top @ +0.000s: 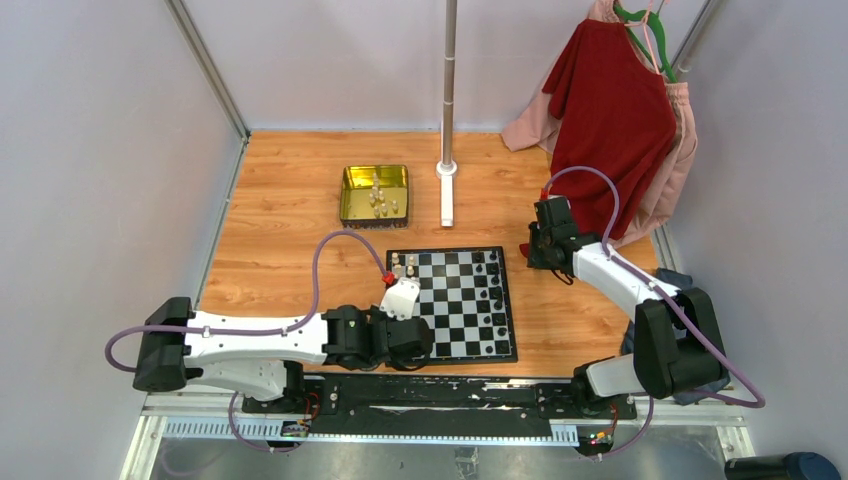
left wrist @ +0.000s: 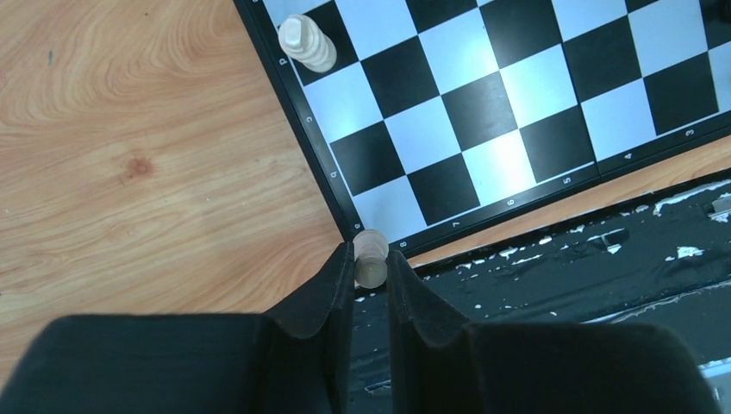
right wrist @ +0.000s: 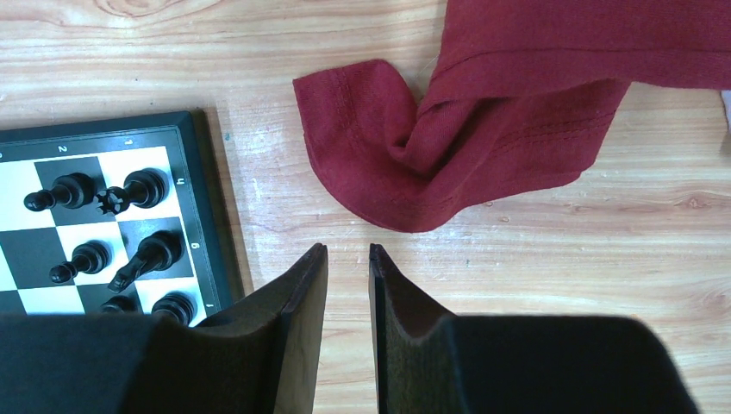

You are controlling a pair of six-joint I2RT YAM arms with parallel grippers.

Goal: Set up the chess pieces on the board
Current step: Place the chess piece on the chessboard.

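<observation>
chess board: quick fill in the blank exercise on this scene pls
The left pincer is shut on a ___ chess piece.
The right pincer, open, holds ___.
Spare pieces sit in the gold ___.
The pieces seen on the board by the right wrist are ___.
Missing: pale; nothing; tin; black.

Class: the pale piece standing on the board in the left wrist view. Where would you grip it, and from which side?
Pinch the pale piece around its narrow upper body, descending from straight above. It stands upright on the board, visible neighbouring squares empty, leaving room for jaws.
</observation>
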